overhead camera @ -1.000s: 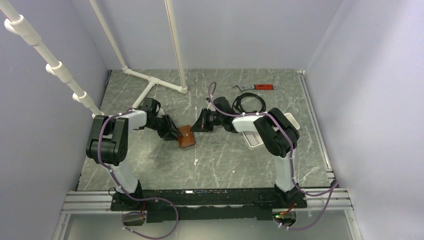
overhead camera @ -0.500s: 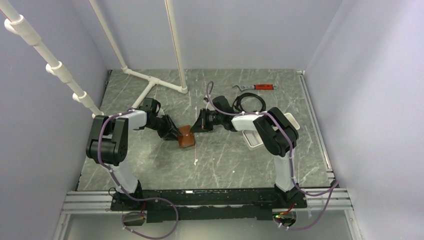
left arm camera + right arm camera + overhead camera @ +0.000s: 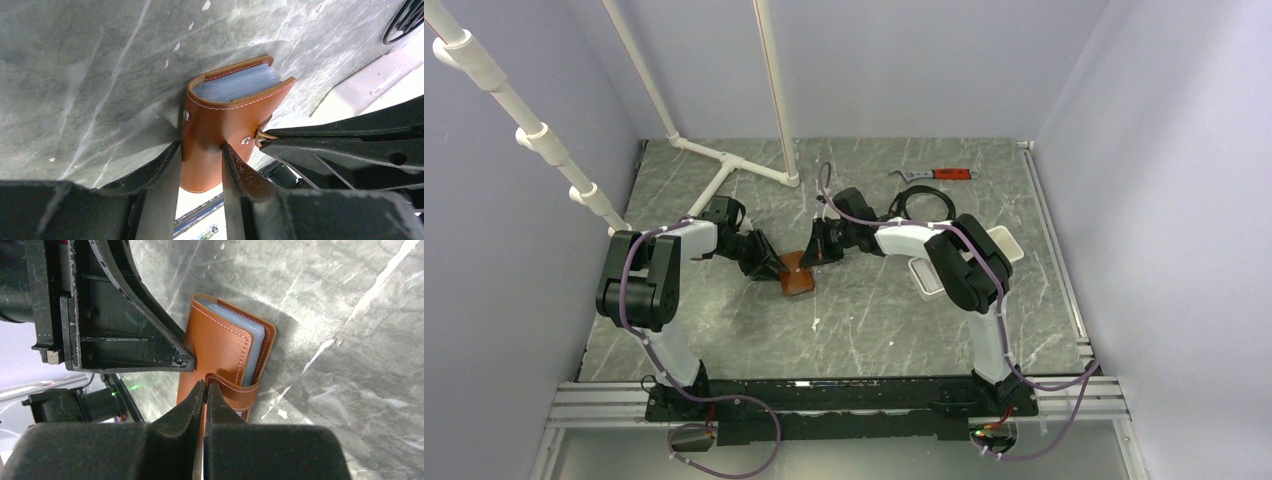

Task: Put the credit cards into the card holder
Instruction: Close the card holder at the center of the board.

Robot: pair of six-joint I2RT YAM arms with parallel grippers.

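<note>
**Where two grippers meet, a brown wallet stands on edge**

Where the two arms reach toward each other, the small brown leather folding card holder (image 3: 797,273) stands on its edge on the grey marbled table (image 3: 874,330). It sits a little left of the middle, roughly halfway between the near and far edges. The left gripper (image 3: 774,268) has it clamped: in the left wrist view its two black fingers (image 3: 165,170) press on the opposite covers of the card holder (image 3: 225,120), jaws part-way apart with the leather between them. Pale grey leaves (image 3: 235,85) fill the gap between the covers (cards or sleeves, I cannot tell).

The right gripper (image 3: 812,255) comes in from the other side with its jaws pressed together. In the right wrist view its tips (image 3: 205,385) lie against the closing tab (image 3: 232,390), which wraps round the card holder's open edge; whether the tab is pinched cannot be made out.

A white rectangular tray (image 3: 1009,240) lies toward the right edge, partly under the right arm. A red-handled wrench (image 3: 949,173) lies near the far edge.
</note>
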